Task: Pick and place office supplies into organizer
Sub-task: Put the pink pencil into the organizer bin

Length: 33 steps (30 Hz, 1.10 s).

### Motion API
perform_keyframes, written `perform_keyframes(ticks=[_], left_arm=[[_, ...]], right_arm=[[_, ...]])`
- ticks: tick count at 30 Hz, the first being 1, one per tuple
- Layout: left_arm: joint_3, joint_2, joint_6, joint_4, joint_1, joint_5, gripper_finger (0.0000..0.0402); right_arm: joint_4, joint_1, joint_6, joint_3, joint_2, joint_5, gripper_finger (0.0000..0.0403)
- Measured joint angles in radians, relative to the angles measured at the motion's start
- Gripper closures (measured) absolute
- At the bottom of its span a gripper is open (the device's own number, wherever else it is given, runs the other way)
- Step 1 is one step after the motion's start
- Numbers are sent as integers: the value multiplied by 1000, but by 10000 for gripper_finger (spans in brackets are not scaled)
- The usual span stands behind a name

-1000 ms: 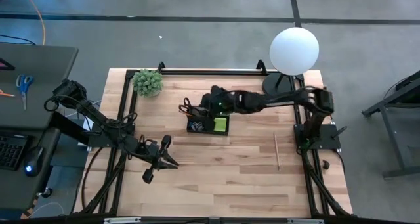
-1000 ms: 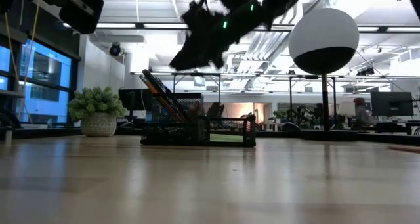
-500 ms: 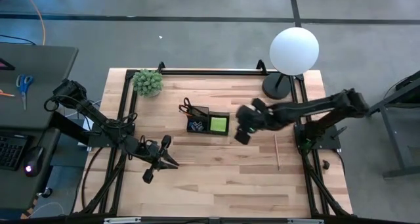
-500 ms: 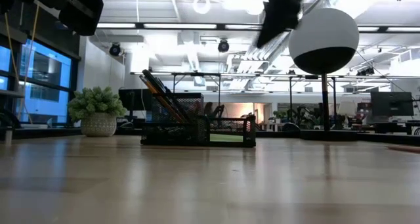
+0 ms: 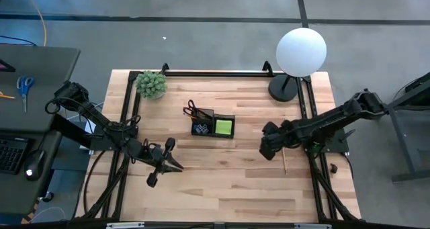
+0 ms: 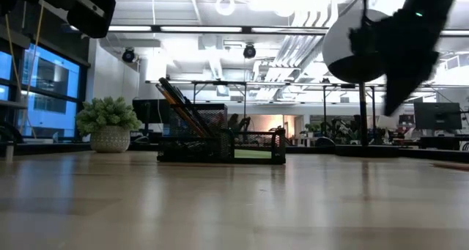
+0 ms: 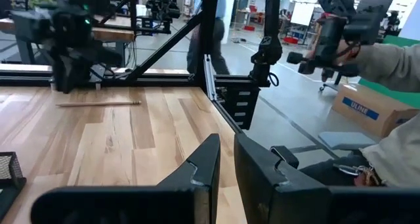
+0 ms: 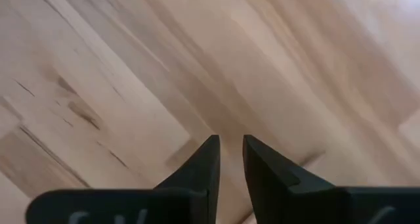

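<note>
- With the organizer [image 5: 213,126] already holding scissors, pens and the lime-green sticky-note pad [image 5: 224,127] near the tabletop's middle, the wooden pencil [image 5: 283,155] lies alone by the right edge.
- My right gripper [image 5: 267,149] hangs empty just beside it, fingers nearly together, a narrow gap left.
- My left gripper [image 7: 226,159] waits near the front-left, nearly shut on nothing.
- I judge the pencil light, stiff and prone to rolling; I'd pinch it mid-length, across its width.
- The high view shows the pencil only in part; my right wrist view shows only bare wood.
</note>
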Motion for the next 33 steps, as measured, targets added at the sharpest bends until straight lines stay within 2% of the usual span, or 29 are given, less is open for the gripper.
perform_keyframes(ticks=[8, 15, 21, 28, 33], left_arm=[[0, 0, 0, 0, 0, -20, 367], [0, 0, 0, 0, 0, -20, 367], [0, 0, 0, 0, 0, -24, 367], [0, 0, 0, 1, 0, -25, 367], [0, 0, -1, 1, 0, -25, 367]], right_arm=[[-103, 82, 258, -22, 3, -57, 347], [-121, 159, 436, -43, 3, -116, 346], [-127, 244, 538, -62, 3, -208, 344], [-136, 322, 619, -62, 12, -224, 343], [-139, 351, 642, -62, 79, -257, 343]])
